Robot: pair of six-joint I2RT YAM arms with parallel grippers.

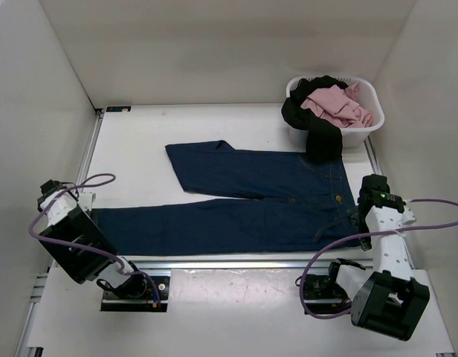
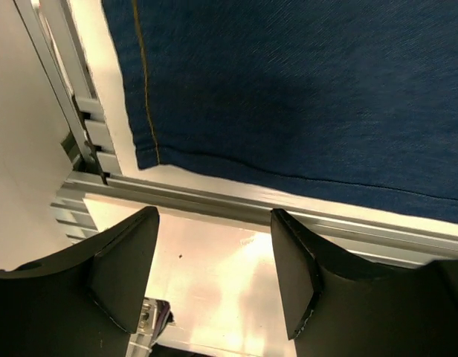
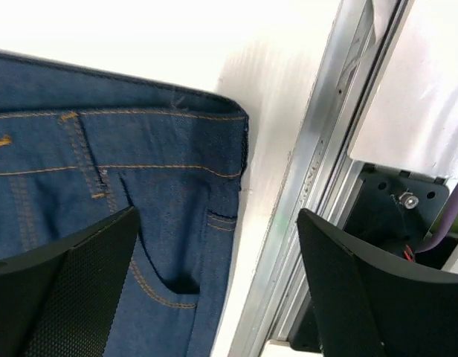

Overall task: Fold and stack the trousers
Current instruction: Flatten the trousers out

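White plastic basket (image 1: 372, 104), upper right of top view: crumpled pink garment (image 1: 334, 106) inside; black garment (image 1: 322, 137) spills over rim onto waistband below. Deeper contents hidden.

Trousers (image 1: 259, 197): dark blue denim, orange stitching, spread flat mid-tabletop (image 1: 140, 149), waist right, legs left, upper leg angled up. Right arm covers lower waist corner.

Left pincer (image 2: 214, 223): jaws apart, empty, over ribbed aluminium rail (image 2: 251, 204) beside hem.

Right pincer (image 3: 218, 223): jaws wide, empty, above front pocket (image 3: 169, 275).
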